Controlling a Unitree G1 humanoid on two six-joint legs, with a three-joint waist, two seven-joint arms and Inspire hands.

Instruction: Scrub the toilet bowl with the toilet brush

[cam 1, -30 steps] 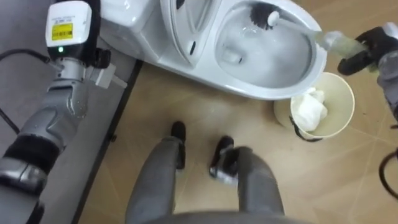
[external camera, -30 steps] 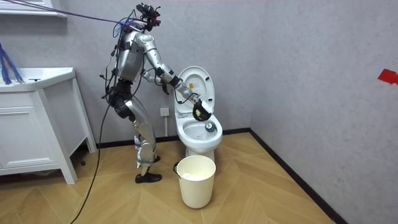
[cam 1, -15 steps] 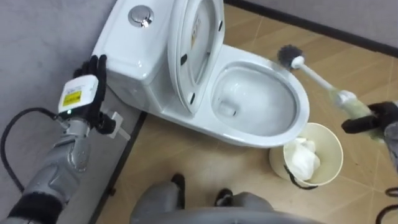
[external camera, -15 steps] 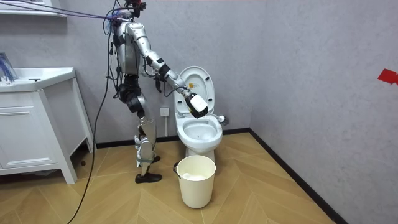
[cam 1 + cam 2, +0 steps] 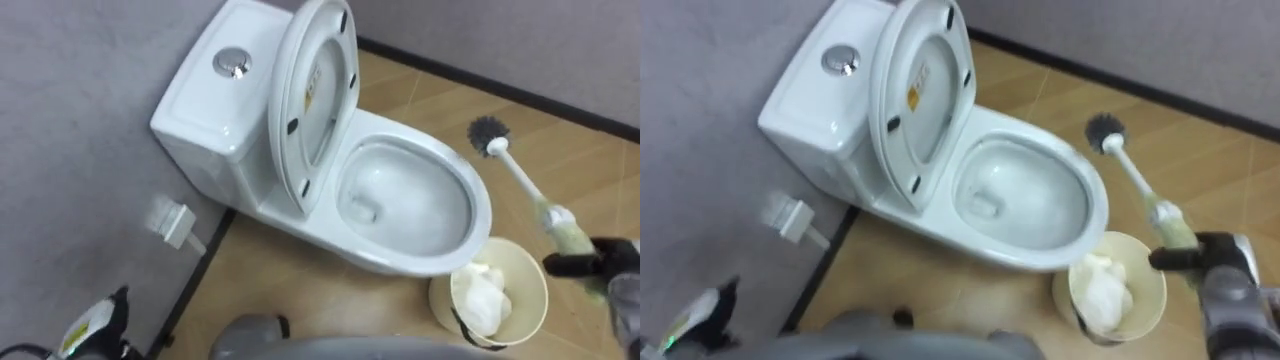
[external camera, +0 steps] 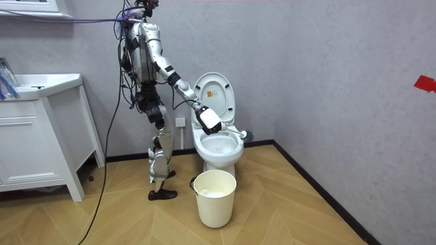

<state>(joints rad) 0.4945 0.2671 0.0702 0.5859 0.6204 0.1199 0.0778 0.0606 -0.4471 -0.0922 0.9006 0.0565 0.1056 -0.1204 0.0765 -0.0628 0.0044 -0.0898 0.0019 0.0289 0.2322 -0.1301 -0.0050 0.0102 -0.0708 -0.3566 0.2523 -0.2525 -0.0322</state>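
Observation:
The white toilet stands against the grey wall with its lid up and its bowl open. A toilet brush with a dark bristle head and a white handle hangs in the air to the right of the bowl's rim, over the wooden floor. My right hand is shut on the handle's lower end, above the bin. In the room view I stand upright at the toilet's left, right hand over the bowl, brush sticking out past it. My left hand shows at the lower left, by the wall.
A cream waste bin with crumpled white paper in it stands on the floor right in front of the bowl. A white wall fitting sits low beside the tank. A white cabinet stands behind me at the room view's left.
The brush head has come up out of the bowl and moved right, past the rim. I have straightened up, so the eye view shifted; my left hand has dropped to the lower left corner.

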